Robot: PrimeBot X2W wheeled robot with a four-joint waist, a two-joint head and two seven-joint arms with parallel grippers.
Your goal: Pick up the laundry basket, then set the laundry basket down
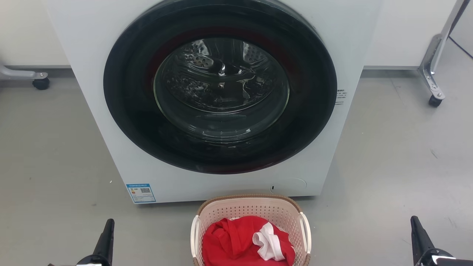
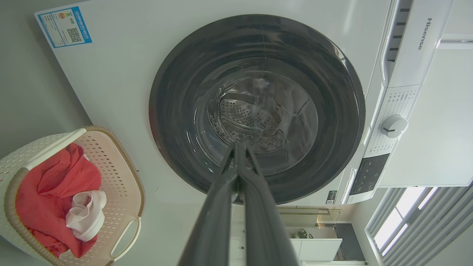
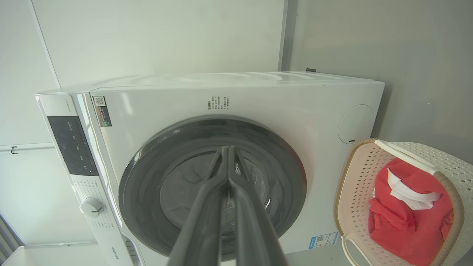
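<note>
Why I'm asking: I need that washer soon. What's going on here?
Nothing is being handled at this moment. The cream perforated plastic laundry basket with a brown woven-look rim sits on the grey floor in front of the white front-loading washing machine. It holds a red garment and a white cloth. The robot's left tool and right tool sit low on either side of the basket, both shut and touching nothing. The pick-up has not begun.
</note>
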